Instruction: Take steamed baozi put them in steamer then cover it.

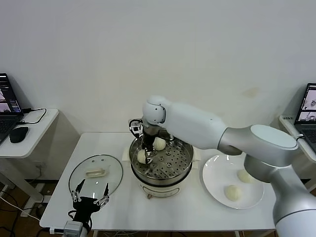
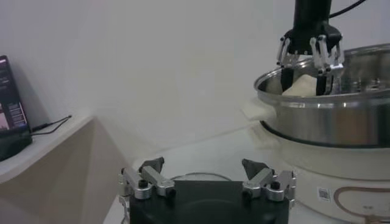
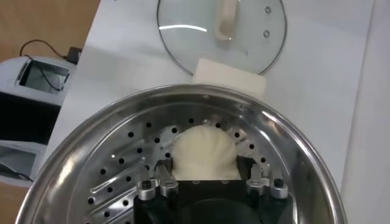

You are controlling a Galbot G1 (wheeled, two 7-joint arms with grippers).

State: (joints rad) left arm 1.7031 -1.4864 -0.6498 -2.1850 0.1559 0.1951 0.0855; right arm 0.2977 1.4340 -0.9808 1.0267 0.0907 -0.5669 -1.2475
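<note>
The steamer (image 1: pixel 183 174) stands mid-table with its perforated tray showing. One baozi (image 1: pixel 159 143) lies at the tray's far side. My right gripper (image 1: pixel 147 157) reaches down inside the steamer, its fingers closed on the sides of a second baozi (image 3: pixel 204 152) that sits low on the tray (image 3: pixel 122 176). Two more baozi (image 1: pixel 244 176) (image 1: pixel 232 192) lie on the white plate (image 1: pixel 217 170). The glass cover (image 1: pixel 111 170) lies flat on the table to the steamer's left. My left gripper (image 1: pixel 92 186) hangs open and empty at the cover's near edge.
A side table with a laptop (image 1: pixel 5 106) and a mouse (image 1: pixel 19 133) stands at the far left. Another laptop (image 1: pixel 308 111) is at the far right. The steamer's cream side handle (image 3: pixel 228 76) points toward the cover (image 3: pixel 256 24).
</note>
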